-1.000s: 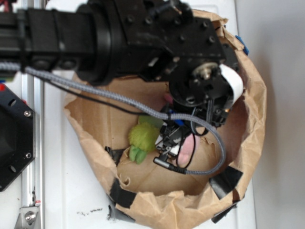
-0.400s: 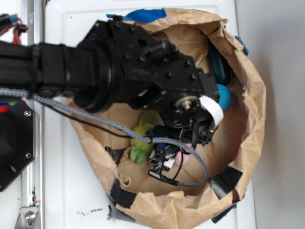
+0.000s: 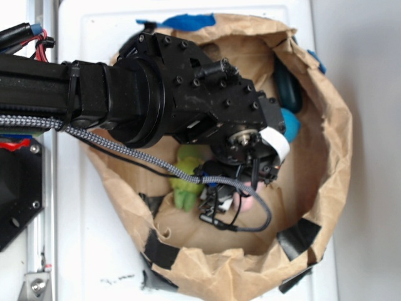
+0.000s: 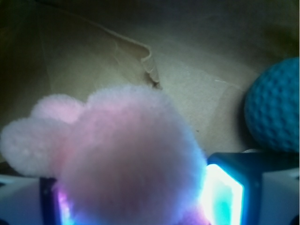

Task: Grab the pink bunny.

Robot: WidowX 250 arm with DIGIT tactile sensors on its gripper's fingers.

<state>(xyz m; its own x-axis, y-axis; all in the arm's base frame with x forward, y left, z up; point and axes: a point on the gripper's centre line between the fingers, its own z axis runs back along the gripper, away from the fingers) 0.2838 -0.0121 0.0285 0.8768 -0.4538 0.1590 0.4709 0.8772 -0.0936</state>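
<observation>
The pink bunny (image 4: 131,154) fills the lower middle of the wrist view, a fuzzy pale pink ball with a paler lobe (image 4: 28,145) at its left. It sits between the two glowing fingers of my gripper (image 4: 136,190), its fur reaching both pads. The fingers stand apart on either side of it. In the exterior view the gripper (image 3: 230,199) is down inside the brown paper bag (image 3: 338,157). Only a small pink patch of the bunny (image 3: 245,202) shows under the wrist and cable.
A fuzzy green plush toy (image 3: 185,182) lies just left of the gripper on the bag floor. A blue knitted ball (image 4: 276,112) (image 3: 291,125) rests to the right, with a dark object (image 3: 288,84) behind it. Crumpled bag walls ring everything.
The arm has come down into the bag and shifted slightly left. The gripper now straddles the bunny, which shows less from outside.
</observation>
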